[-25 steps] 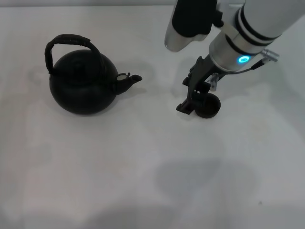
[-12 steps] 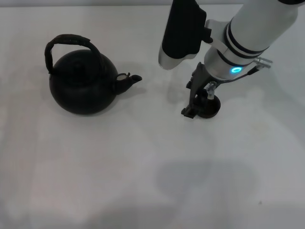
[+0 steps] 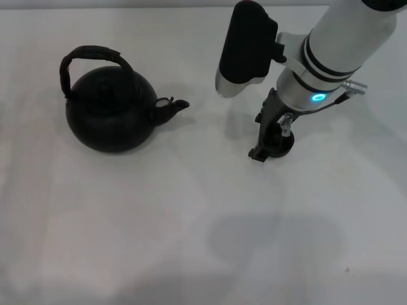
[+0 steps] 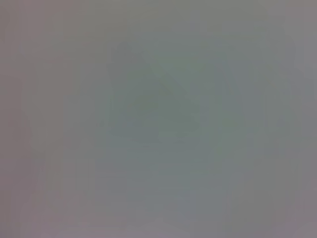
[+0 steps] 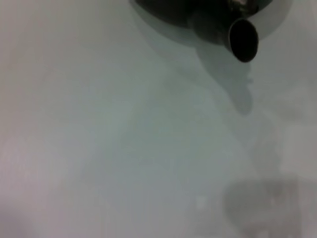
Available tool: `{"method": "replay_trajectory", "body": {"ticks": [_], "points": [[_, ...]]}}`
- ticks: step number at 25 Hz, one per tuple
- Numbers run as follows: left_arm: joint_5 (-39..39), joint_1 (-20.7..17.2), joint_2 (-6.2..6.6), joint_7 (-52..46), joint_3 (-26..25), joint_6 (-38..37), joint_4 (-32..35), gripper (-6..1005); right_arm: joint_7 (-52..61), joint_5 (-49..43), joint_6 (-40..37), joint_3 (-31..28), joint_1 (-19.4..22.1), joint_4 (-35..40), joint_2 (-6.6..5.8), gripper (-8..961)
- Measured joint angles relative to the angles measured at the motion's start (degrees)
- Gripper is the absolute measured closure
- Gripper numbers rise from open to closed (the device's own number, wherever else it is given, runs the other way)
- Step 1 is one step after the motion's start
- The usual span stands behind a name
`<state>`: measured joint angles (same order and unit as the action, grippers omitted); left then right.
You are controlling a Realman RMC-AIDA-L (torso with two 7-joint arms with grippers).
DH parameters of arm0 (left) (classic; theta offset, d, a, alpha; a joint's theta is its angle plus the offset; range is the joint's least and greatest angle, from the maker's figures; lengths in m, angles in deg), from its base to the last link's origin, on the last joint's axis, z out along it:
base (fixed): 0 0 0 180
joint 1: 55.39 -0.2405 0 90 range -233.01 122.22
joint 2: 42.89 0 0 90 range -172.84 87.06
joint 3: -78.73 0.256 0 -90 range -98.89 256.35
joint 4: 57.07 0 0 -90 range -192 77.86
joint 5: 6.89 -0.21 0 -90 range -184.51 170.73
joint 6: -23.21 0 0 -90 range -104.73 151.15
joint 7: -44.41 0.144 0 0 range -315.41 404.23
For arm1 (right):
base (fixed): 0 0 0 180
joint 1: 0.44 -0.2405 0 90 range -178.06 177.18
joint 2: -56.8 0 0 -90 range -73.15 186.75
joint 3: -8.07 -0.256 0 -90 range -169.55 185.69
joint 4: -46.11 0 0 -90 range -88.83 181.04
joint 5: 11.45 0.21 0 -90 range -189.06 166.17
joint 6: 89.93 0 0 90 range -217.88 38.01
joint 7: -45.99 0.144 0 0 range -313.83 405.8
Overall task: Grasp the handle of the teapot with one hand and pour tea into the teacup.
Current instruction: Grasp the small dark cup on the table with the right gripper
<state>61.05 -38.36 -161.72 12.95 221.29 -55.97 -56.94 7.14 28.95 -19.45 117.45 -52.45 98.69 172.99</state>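
Apparently the right gripper [image 3: 272,141] steadies the teacup [image 3: 283,143] beside it (finger state unreadable), well apart from the teapot [image 3: 111,111]; its handle [image 3: 89,56] sits untouched.

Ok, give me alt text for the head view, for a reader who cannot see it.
The right gripper reaches down over a small dark teacup on a white table, its fingers on either side of the cup. To the robot's left stands a round black teapot, its arched handle untouched and its short spout pointing toward the cup.
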Motion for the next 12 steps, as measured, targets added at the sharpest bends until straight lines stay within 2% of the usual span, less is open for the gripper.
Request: {"method": "replay_trajectory", "body": {"ticks": [12], "points": [[0.07, 0.10, -0.06, -0.10, 0.00, 0.82, 0.14, 306, 0.94, -2.25, 0.11, 0.21, 1.16, -0.70, -0.19, 205]]}}
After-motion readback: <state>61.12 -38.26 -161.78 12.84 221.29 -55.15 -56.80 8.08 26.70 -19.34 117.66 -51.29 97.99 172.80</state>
